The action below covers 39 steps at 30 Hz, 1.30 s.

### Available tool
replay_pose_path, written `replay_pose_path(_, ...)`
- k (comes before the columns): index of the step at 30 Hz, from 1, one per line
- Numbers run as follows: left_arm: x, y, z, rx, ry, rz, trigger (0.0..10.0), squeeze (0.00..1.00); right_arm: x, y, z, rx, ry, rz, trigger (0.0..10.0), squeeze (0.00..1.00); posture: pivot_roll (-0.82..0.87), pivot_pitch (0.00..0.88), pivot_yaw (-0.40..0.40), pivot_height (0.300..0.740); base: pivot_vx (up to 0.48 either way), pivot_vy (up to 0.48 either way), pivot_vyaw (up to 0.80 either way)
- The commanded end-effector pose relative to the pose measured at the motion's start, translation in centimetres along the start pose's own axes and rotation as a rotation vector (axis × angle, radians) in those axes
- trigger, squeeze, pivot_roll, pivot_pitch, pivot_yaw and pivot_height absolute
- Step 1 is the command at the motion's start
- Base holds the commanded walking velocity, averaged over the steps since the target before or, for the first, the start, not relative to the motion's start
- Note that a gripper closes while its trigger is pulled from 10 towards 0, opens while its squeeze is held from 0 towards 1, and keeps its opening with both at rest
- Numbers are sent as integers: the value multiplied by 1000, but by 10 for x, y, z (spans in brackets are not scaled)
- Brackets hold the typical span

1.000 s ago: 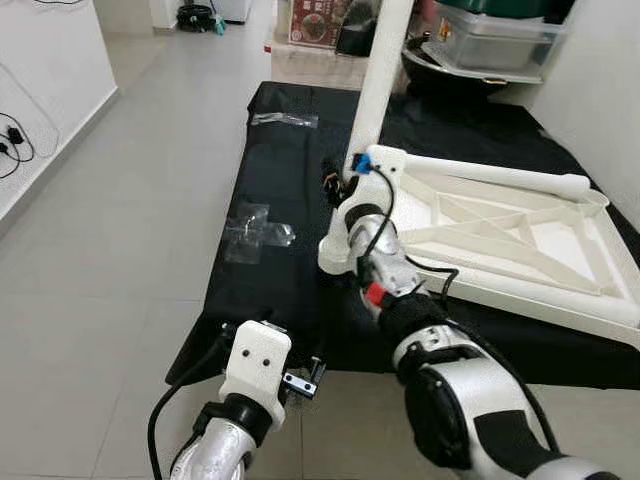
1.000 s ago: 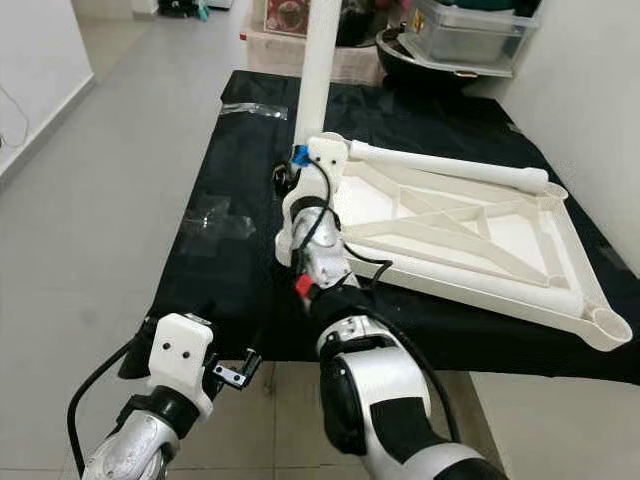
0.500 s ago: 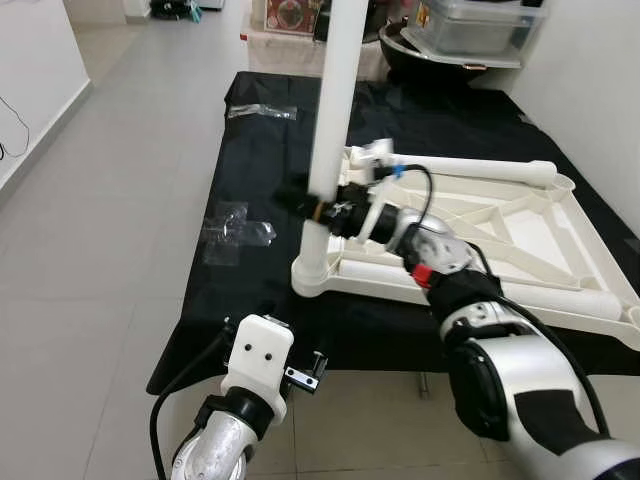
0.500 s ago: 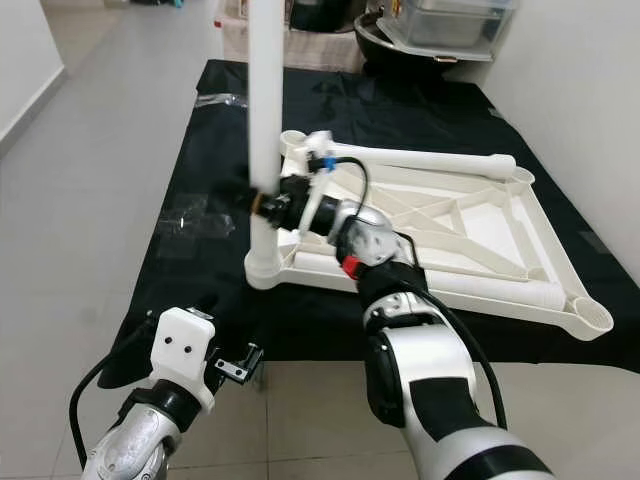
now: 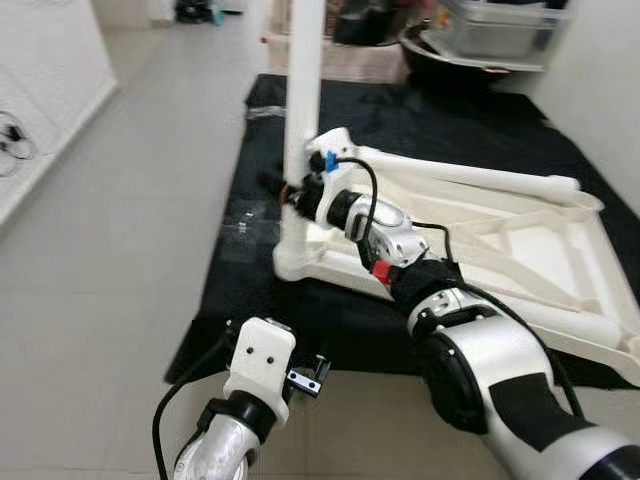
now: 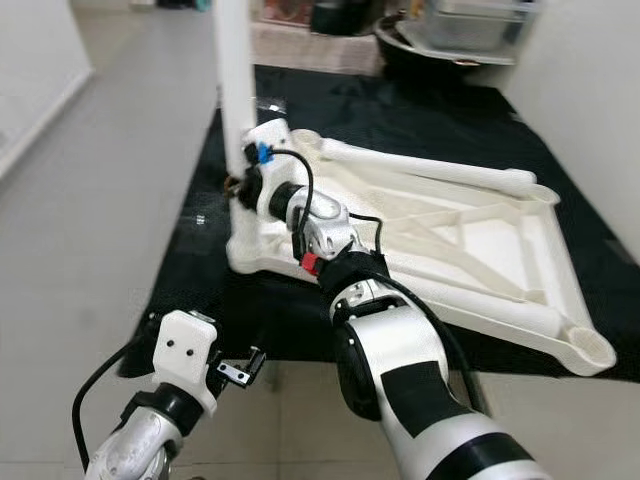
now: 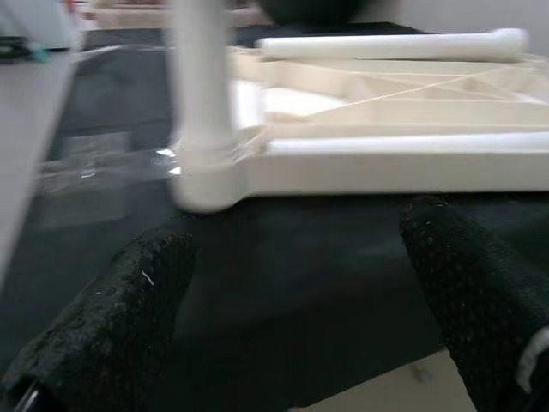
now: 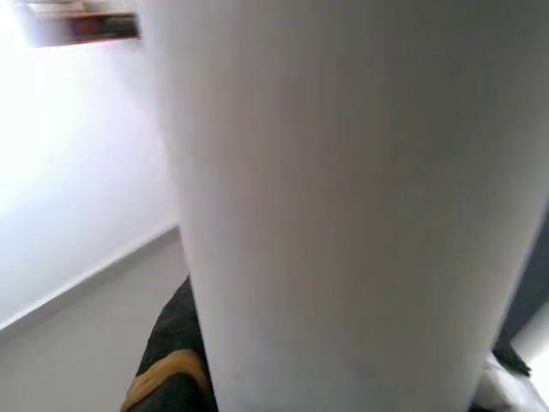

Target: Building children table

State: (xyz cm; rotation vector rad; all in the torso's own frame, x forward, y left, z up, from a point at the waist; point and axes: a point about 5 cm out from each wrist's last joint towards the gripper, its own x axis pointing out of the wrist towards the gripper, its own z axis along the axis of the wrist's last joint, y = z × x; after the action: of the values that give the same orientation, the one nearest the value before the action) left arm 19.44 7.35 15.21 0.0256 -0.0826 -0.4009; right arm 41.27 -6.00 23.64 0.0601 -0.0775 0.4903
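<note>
Right tool (image 5: 296, 190) is closing around the upright white table leg (image 5: 303, 90), low on the leg, just above the corner socket of the upturned white tabletop frame (image 5: 520, 250). That frame is lying flat on a black cloth (image 5: 300, 300) spread over a low table, with 1 more leg (image 5: 470, 175) lying along its far edge. Left tool (image 7: 300, 309) is hovering near the cloth's near edge, its 2 black fingers (image 7: 129, 300) spread apart and holding nothing.

Upright table leg (image 5: 303, 90) beside bare floor (image 5: 130, 250)
</note>
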Motion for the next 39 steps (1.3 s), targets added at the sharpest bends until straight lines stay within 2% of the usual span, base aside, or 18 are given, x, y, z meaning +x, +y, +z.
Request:
replay_pose_path(1,-1,-1,-3,-13,21,2,10000,0,-13,-37,-13,42,58,-352,0,0,105,107,-114,740,0,0,0)
replay_pose_path(2,-1,-1,-3,-13,21,2,10000,0,-13,-37,-13,42,58,-352,0,0,105,107,-114,740,0,0,0)
replay_pose_path(4,-1,-1,-3,-12,20,1,10000,0,-23,-52,-21,84,57,-599,0,0,107,104,-115,740,0,0,0)
replay_pose_path(5,-1,-1,-3,-12,20,1,10000,0,-23,-52,-21,84,57,-599,0,0,107,104,-115,740,0,0,0)
replay_pose_path(7,0,-1,-4,-10,20,2,10000,0,-30,-51,-31,131,56,-767,0,0,108,102,-112,740,0,0,0)
replay_pose_path(12,0,-1,-4,-8,20,0,10000,0,-27,-35,-35,153,52,-778,0,0,108,102,-112,740,0,0,0)
replay_pose_path(13,0,-1,-4,-8,20,0,10000,0,-22,-26,-32,165,25,-725,9294,0,108,96,-112,740,0,0,0)
replay_pose_path(15,0,-1,-4,-8,21,0,10000,0,-19,-20,-30,171,7,-696,10000,0,108,96,-112,740,0,0,0)
replay_pose_path(16,0,-1,-4,-8,21,-1,10000,0,-16,-14,-27,171,-23,-642,10000,988,109,94,-112,740,0,0,0)
replay_pose_path(17,0,-1,-4,-8,21,0,10000,0,-15,-11,-23,157,-60,-601,10000,1000,110,91,-115,740,0,0,0)
replay_pose_path(21,0,-2,-4,-8,20,0,10000,0,-15,-11,-20,138,-90,-598,10000,1000,110,91,-116,740,0,0,0)
replay_pose_path(22,0,-2,-4,-9,20,0,10000,0,-17,-14,-15,112,-125,-573,10000,0,108,88,-114,740,0,0,0)
replay_pose_path(27,-1,-2,-4,-10,20,1,10000,0,-20,-26,3,57,-246,-329,10000,0,108,85,-109,740,0,0,0)
replay_pose_path(31,-1,-1,-5,-9,22,-2,10000,0,-22,-16,0,251,-147,293,10000,0,106,82,-108,740,0,0,0)
replay_pose_path(32,-1,-1,-5,-9,22,-2,10000,0,-22,-16,0,251,-147,293,10000,0,106,82,-108,740,0,0,0)
replay_pose_path(35,-1,-1,-5,-7,22,-3,10000,0,-27,-9,-7,216,-75,490,10000,0,107,80,-109,740,0,0,0)
replay_pose_path(38,-1,-1,-4,-5,23,-3,10000,0,-41,13,-30,115,99,861,10000,0,122,89,-113,740,0,0,0)
replay_pose_path(39,-1,-1,-4,-5,23,-3,10000,0,-41,13,-30,115,99,861,10000,0,122,89,-113,740,0,0,0)
